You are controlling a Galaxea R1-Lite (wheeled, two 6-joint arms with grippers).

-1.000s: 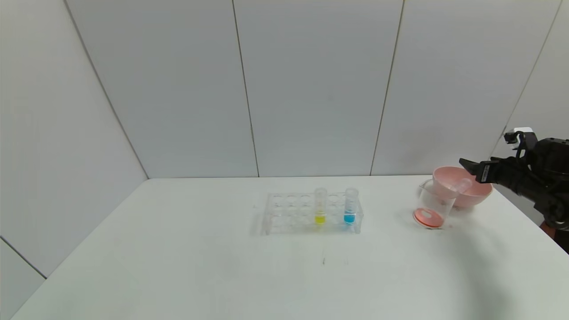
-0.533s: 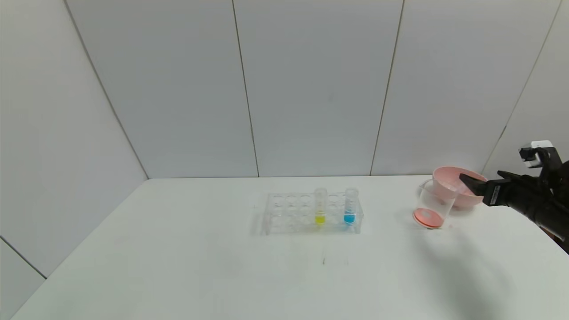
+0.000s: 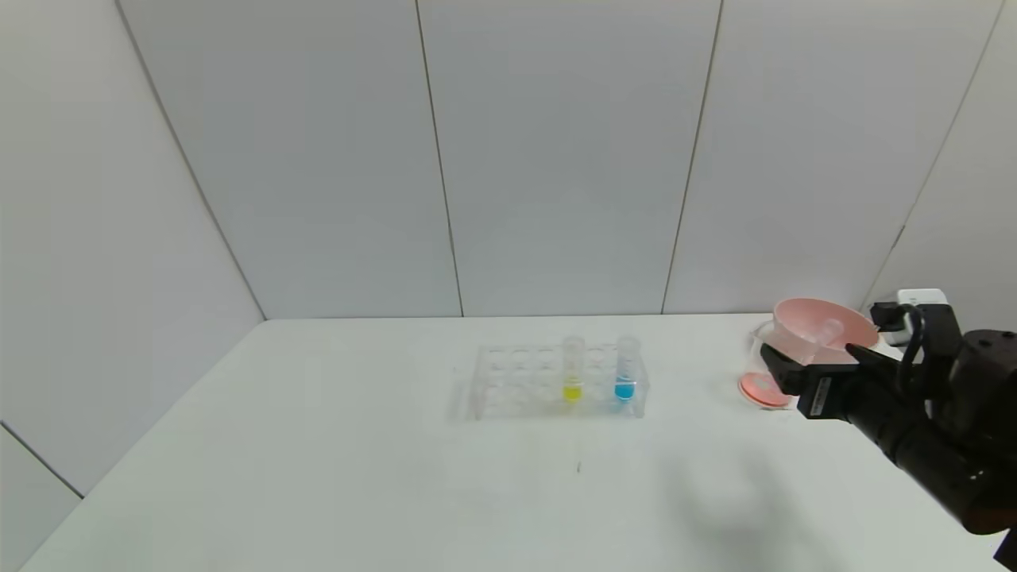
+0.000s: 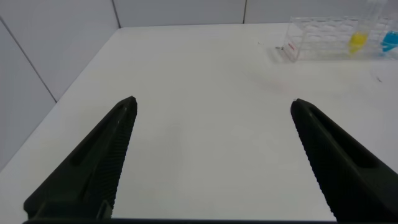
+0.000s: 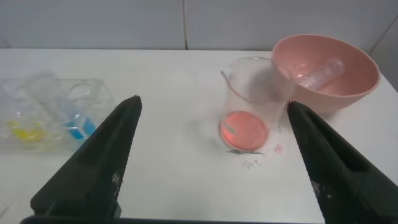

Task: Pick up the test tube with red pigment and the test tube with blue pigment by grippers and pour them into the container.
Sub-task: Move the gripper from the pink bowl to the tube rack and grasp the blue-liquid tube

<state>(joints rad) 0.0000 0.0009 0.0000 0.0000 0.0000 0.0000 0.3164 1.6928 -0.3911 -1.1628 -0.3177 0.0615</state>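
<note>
The blue-pigment tube stands in the clear rack beside a yellow tube; it also shows in the right wrist view. No tube with red liquid shows. The red liquid lies in the beaker, also seen in the right wrist view. An empty clear tube lies in the pink bowl. My right gripper is open and empty, just in front of the beaker and bowl, and shows in its own view too. My left gripper is open and empty over bare table, far from the rack.
Small red drops mark the table by the beaker. The pink bowl touches the beaker's far side near the table's right back corner. White walls stand close behind the table. Bare table lies between the rack and the beaker.
My right gripper has come away from beside the pink bowl and moved nearer to me, now in front of the beaker. The empty tube stays in the bowl.
</note>
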